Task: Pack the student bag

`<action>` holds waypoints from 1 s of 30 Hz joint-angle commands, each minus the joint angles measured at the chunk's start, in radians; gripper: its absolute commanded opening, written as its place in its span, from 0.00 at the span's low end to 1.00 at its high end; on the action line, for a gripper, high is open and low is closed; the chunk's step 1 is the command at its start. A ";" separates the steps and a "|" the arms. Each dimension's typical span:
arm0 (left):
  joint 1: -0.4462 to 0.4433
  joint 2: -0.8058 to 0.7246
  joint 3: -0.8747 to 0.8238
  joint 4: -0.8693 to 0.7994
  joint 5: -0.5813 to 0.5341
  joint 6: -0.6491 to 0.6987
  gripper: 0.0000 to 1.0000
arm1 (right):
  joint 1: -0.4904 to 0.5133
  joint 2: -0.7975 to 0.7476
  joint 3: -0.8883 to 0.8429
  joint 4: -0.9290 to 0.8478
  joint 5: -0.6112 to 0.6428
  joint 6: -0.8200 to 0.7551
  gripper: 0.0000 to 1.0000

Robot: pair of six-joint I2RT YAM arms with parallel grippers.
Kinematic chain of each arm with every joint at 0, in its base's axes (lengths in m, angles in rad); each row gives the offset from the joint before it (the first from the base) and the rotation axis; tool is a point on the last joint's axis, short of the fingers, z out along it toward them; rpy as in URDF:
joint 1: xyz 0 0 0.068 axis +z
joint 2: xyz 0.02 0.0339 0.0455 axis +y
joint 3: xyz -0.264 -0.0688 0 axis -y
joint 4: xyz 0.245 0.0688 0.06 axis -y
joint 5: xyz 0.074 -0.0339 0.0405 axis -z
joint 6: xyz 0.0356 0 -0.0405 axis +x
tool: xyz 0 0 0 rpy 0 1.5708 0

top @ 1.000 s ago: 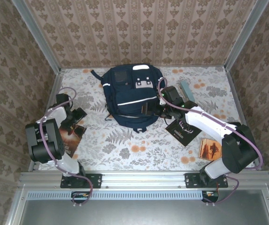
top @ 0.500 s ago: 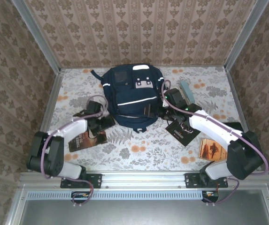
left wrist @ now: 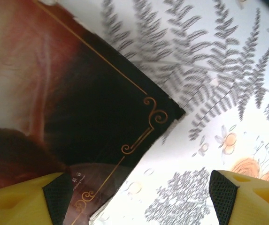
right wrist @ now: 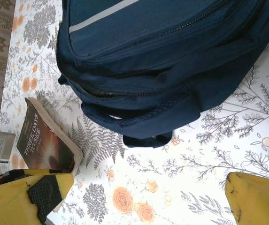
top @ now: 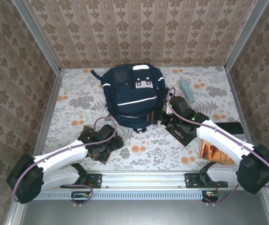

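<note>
The left gripper (left wrist: pixel 134 202) had its yellow fingers (left wrist: pixel 17 204) spread wide, with nothing pinched between them. Under the left-hand finger and running ahead of it lay a book (left wrist: pixel 78 108) with a dark red-brown cover and gold scroll lines, one corner pointing into the gap. Whether the pad touched the cover could not be told. Under the other finger was bare flowered table (left wrist: pixel 233 84).

The right gripper (right wrist: pixel 139 201) likewise had its fingers (right wrist: pixel 258 201) well apart, only table showing between them. Just ahead of the fingertips, not touching them, lay the student bag (right wrist: pixel 162 51), flat on the table, its zipped bottom edge and a strap loop nearest. Beyond the left-hand finger lay the same book, its cover reading THREE DAYS TO SEE. From above, the bag stretched away from the right fingers, front pocket up. Behind those fingers lay a black book (top: pixel 183 136), and further back an orange book (top: pixel 207 152)
</note>
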 commanded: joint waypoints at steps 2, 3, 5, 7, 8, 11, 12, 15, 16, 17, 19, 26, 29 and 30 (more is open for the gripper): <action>0.026 -0.115 0.000 -0.209 -0.051 -0.031 0.80 | 0.037 -0.018 -0.001 -0.038 0.031 0.019 0.95; 0.056 -0.147 0.018 -0.232 -0.050 -0.002 0.80 | 0.047 -0.016 0.003 -0.040 0.036 0.020 0.95; 0.141 -0.187 0.047 -0.263 -0.037 0.062 0.79 | 0.065 -0.010 0.011 -0.047 0.048 0.021 0.95; 0.260 -0.208 0.067 -0.277 -0.012 0.131 0.75 | 0.081 -0.004 0.018 -0.049 0.063 0.022 0.95; 0.321 -0.209 0.070 -0.266 0.013 0.166 0.73 | 0.086 0.000 0.020 -0.050 0.067 0.023 0.95; 0.516 -0.165 0.081 -0.207 0.091 0.255 0.58 | 0.097 0.013 0.028 -0.054 0.082 0.028 0.95; 0.571 -0.132 0.090 -0.182 0.114 0.283 0.53 | 0.098 0.015 0.029 -0.054 0.087 0.030 0.95; 0.656 -0.006 0.130 -0.124 0.148 0.342 0.41 | 0.101 0.021 0.030 -0.056 0.094 0.037 0.95; 0.669 0.037 0.151 -0.114 0.142 0.357 0.38 | 0.102 0.021 0.031 -0.057 0.095 0.039 0.95; 0.676 0.073 0.164 -0.103 0.140 0.368 0.36 | 0.103 0.019 0.031 -0.059 0.097 0.041 0.95; 0.685 0.159 0.187 -0.068 0.137 0.384 0.30 | 0.103 0.015 0.029 -0.067 0.103 0.046 0.95; 0.645 0.353 0.207 0.097 0.230 0.377 0.16 | 0.106 -0.004 0.006 -0.096 0.121 0.061 0.95; 0.589 0.410 0.235 0.117 0.253 0.381 0.15 | 0.106 0.000 0.003 -0.106 0.127 0.067 0.95; 0.566 0.423 0.239 0.134 0.270 0.381 0.15 | 0.107 0.003 0.003 -0.109 0.128 0.069 0.95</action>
